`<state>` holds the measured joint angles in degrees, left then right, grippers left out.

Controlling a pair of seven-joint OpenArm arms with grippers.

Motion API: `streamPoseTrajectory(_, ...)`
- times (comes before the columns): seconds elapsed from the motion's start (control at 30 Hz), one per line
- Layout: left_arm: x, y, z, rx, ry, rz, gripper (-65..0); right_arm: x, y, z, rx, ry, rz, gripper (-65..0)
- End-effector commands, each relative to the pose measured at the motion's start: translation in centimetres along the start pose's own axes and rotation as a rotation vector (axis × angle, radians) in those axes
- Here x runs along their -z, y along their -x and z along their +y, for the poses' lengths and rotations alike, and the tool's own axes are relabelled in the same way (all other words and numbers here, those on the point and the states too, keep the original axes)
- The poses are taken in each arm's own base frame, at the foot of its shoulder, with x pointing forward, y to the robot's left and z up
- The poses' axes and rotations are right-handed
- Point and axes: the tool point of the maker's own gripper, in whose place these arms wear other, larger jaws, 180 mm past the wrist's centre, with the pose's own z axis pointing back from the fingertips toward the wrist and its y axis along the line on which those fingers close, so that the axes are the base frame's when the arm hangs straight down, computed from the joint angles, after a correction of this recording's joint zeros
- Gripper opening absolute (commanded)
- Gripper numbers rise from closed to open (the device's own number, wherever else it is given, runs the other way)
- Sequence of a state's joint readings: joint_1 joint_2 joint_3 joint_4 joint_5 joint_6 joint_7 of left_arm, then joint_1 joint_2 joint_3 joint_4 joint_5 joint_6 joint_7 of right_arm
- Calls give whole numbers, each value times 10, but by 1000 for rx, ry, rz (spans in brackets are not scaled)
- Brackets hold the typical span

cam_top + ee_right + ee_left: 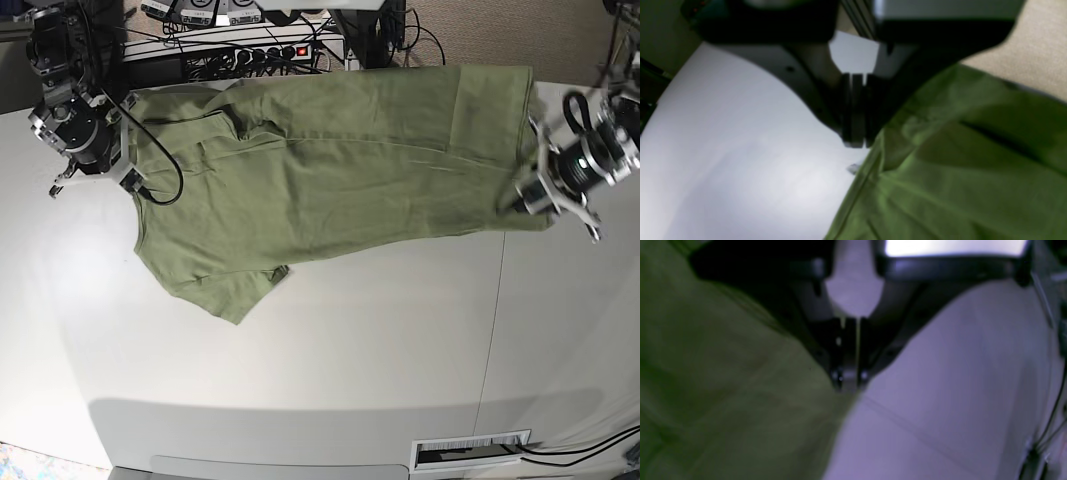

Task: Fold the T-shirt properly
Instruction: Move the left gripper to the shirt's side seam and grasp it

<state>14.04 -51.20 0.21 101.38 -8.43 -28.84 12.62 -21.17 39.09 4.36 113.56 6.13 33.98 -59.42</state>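
White surface [300, 360] everywhere, with a seam line running down it on the right of the base view and a power strip [262, 52] plus a tangle of cables sitting along the back edge. Beyond that, beige carpet is showing at the top.

The T-shirt [330, 170] is lying across the back half of the surface, olive green, stretched out sideways between the two arms. One short sleeve is poking out toward the front at lower left, and the far edge of the shirt is hanging right at the back edge of the surface near the power strip. A few soft wrinkles are running across it, the far side already folded over toward the front as far as I can see.

The right gripper [856, 141] is sitting at the shirt's edge on the left of the base view, clenched. Its wrist view is showing the jaws pressed together, with the fabric hem right beside the tips, but it's too blurry to say whether cloth is actually pinched in there.

The left gripper [849, 380] is at the opposite end of the shirt, on the right of the base view. Its jaws are looking nearly together with a thin sliver between them, tips right at the fabric edge. Honestly can't tell if it's gripping or letting go, the picture is pretty smeared.
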Motion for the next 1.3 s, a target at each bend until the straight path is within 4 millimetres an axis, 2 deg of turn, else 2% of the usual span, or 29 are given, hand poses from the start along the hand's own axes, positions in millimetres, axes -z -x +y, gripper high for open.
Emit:
streamPoseTrajectory(0.0,-1,-4,19,-15,-24,-31,-605,-5,-7,-14,-1,40,-23,-650)
streamPoseTrajectory(0.13,10,14,48,-165,-9,-58,-558,-3,-19,-12,35,41,-67,-650)
streamPoseTrajectory(0.17,13,16,54,-196,-7,-65,-545,-3,-22,-12,43,40,-76,-631)
streamPoseTrajectory(0.3,23,28,73,-252,-20,-56,-515,-3,-28,-13,58,46,-94,-617)
streamPoseTrajectory(0.4,30,39,78,-272,-40,-30,-490,-3,-29,-16,60,52,-96,-617)
streamPoseTrajectory(0.5,35,51,75,-314,-39,-9,-452,-4,-28,-16,61,53,-90,-617)
streamPoseTrajectory(0.67,35,66,71,-341,-34,28,-452,-4,-28,-16,61,53,-90,-617)
streamPoseTrajectory(1.1,36,66,63,-430,-9,25,-452,-4,-28,-17,62,56,-89,-617)
streamPoseTrajectory(1.27,49,63,46,-463,20,28,-452,-4,-28,-17,62,56,-88,-617)
